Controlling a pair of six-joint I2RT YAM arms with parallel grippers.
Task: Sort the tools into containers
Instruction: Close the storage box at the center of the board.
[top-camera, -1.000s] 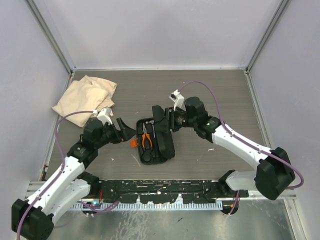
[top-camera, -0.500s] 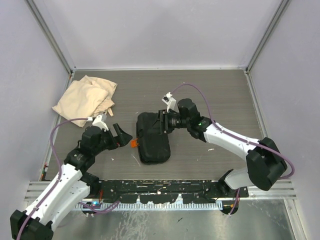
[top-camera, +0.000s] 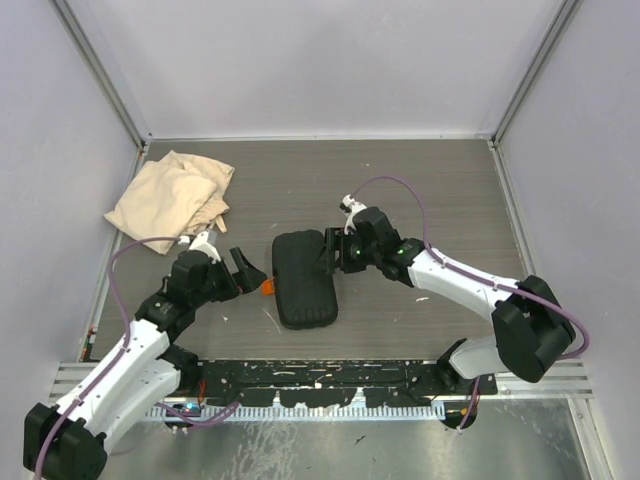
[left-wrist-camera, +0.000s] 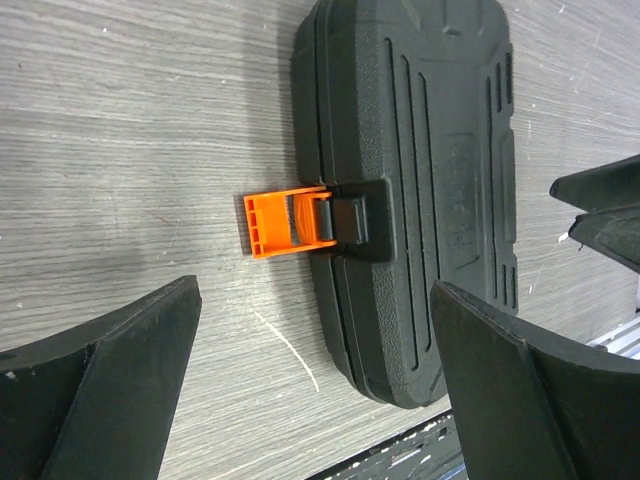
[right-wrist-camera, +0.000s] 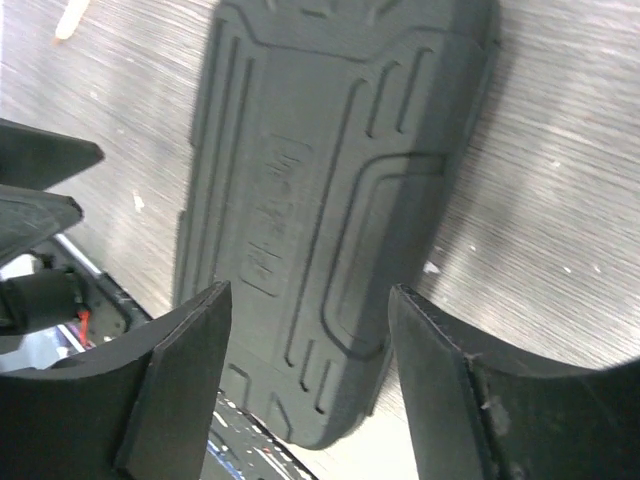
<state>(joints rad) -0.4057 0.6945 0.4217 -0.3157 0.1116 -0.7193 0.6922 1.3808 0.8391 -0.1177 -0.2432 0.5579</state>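
The ribbed black plastic tool case (top-camera: 305, 278) carries a bright orange plastic latch (left-wrist-camera: 288, 222). The grey tabletop (top-camera: 430, 185) shows fine wood-grain streaks. The crumpled cloth (top-camera: 170, 195) looks pale beige, perhaps cream.

Lighting: bright, diffuse, from above; soft shadows beside the black case (top-camera: 305, 280). Overhead view: sharp. Left wrist view: crisp, shadow on counter (left-wrist-camera: 120, 150) at left. Right wrist view: motion-blurred, glare at right.
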